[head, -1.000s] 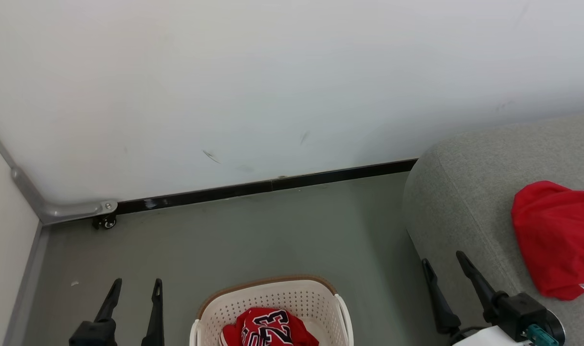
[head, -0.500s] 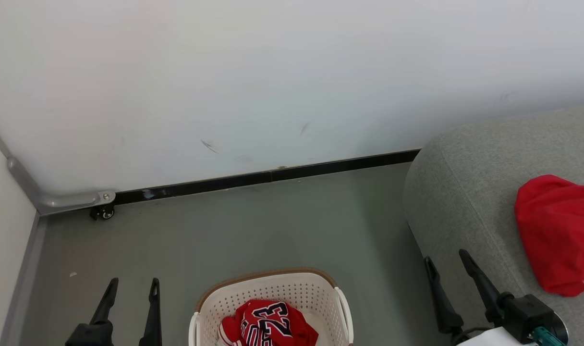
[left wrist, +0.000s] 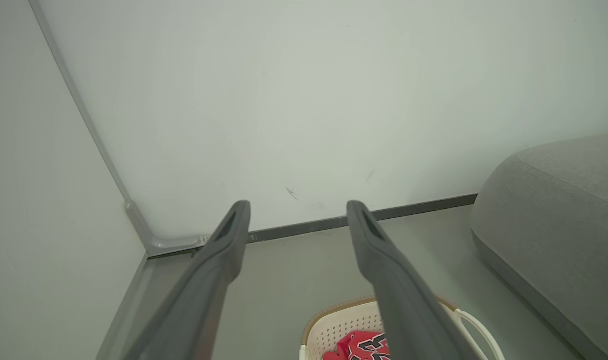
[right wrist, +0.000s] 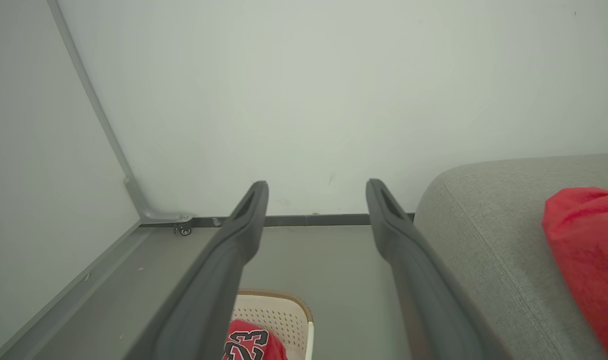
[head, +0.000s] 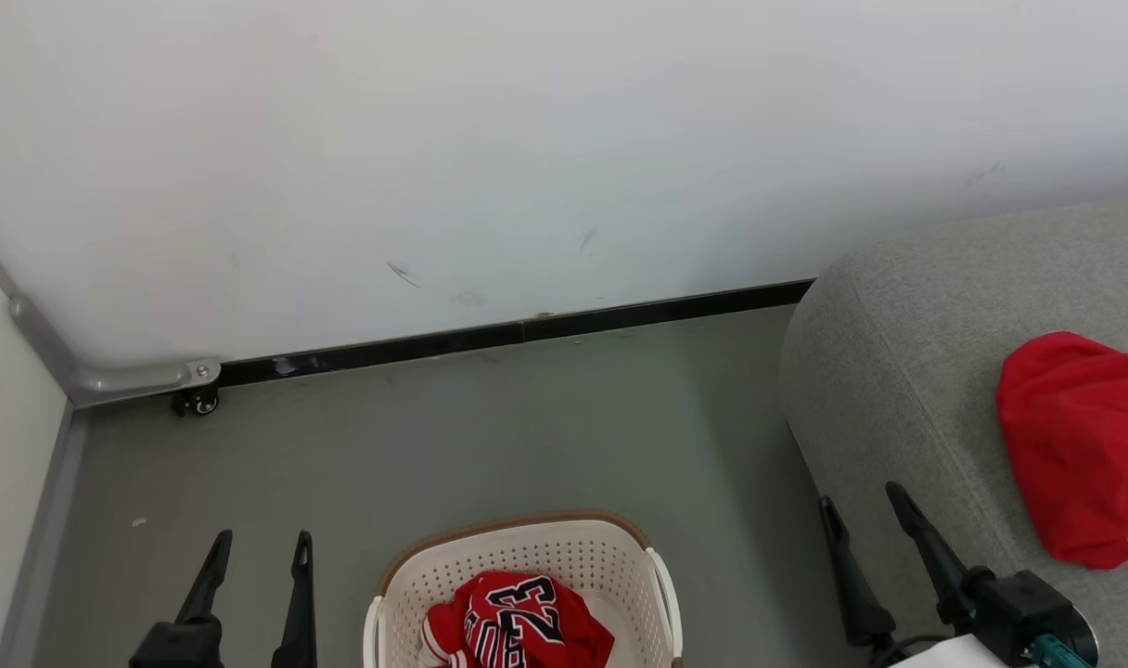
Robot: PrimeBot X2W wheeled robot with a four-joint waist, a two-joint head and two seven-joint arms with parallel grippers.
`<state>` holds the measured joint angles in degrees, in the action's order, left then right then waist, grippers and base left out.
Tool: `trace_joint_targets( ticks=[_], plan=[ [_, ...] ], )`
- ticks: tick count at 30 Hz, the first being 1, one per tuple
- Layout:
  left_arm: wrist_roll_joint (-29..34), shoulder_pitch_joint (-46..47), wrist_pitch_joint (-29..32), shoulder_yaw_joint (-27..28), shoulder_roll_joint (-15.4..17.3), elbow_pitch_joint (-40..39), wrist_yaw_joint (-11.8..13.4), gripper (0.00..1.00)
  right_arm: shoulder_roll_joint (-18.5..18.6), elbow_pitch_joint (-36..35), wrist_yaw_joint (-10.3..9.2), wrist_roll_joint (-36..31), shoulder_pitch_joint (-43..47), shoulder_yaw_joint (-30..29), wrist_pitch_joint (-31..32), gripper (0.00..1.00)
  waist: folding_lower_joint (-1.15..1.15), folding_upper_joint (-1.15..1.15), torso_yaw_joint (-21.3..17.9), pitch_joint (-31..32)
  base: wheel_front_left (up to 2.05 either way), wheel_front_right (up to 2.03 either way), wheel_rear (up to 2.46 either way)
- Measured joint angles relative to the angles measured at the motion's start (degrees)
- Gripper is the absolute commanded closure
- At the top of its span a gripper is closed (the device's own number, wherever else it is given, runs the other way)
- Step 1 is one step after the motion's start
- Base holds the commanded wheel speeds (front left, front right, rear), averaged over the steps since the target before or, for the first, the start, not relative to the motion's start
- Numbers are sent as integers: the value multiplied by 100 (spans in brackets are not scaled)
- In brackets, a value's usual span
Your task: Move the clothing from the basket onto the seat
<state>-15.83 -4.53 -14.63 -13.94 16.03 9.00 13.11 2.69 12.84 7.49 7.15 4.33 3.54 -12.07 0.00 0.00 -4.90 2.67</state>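
**One garment on the seat, the jersey left in the basket, both grippers empty**

In the head view, the jersey (head: 518,622), marked with a black-and-white "23", is shown crumpled inside the basket (head: 518,521) at the bottom middle. The plain red garment (head: 1074,445) is laid on the seat (head: 898,371) at the right, well apart from the basket. The left gripper (head: 262,540) is held at the lower left, over the floor (head: 480,427) beside the basket. Its fingers are spread wide and nothing is held between them. The right gripper (head: 858,496) is held at the lower right, in front of the seat's rounded edge, its fingers likewise spread and empty.

Over the last second the whole picture has been shifted. The baseboard (head: 527,332) and the basket's rim are now placed slightly higher in the view, and a little more of the basket's inside is revealed. This is read as a movement of the camera, not of the things. The fingers have been kept apart throughout.

For the task, half of the clothing is judged to be delivered. The view is being brought down towards the basket, so a reach for the jersey is judged to be the step in hand.
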Motion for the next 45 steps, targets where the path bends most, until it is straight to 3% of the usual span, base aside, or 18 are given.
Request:
trace_joint_targets(
  ticks=[16,29,45],
  plan=[
    [86,0,0,65,-26,-44,-20,0,-1,-189,0,20,43,79,48,0,0,0,26,-69,0,0,0],
    [248,188,0,-124,44,101,-264,0,-8,-359,0,-3,44,-58,48,0,0,0,-40,-214,0,0,0],
    [474,960,70,-625,41,568,-751,0,-21,-622,0,-48,41,-294,47,0,0,0,-166,-609,0,0,0]
  ],
)
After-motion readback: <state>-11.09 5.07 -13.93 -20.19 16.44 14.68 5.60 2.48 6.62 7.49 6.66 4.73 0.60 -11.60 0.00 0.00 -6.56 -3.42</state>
